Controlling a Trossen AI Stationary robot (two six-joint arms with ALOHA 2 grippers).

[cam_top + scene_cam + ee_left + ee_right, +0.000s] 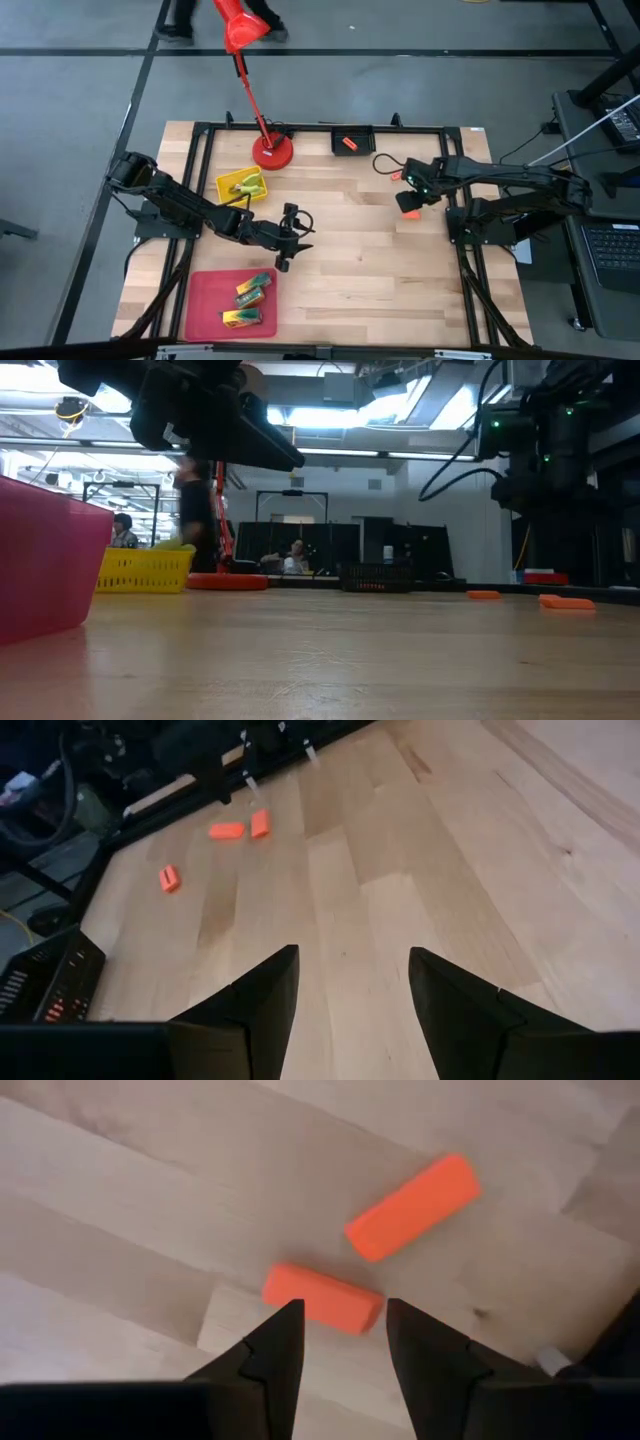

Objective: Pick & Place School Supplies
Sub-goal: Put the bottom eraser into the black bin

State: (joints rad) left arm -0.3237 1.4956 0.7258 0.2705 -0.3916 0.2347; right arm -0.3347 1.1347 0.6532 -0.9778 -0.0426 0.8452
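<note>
My right gripper (343, 1325) (413, 196) is open and hovers over two stubby orange pieces on the table's right half. The nearer orange piece (322, 1297) lies flat just ahead of its fingertips, untouched; the second orange piece (412, 1207) lies beyond it. Both show as an orange patch (408, 207) in the high view. A third orange piece (396, 177) lies a little farther off. My left gripper (345, 990) (285, 260) is open above bare wood, beside the red tray (205, 305), which holds three green-and-yellow boxes (252, 291).
A yellow tray (225, 186) with yellow-green items sits near the red desk lamp's base (272, 152). A black tray (352, 133) at the far edge holds an orange piece (349, 144). Bare wood lies between the two arms. People show in the room beyond.
</note>
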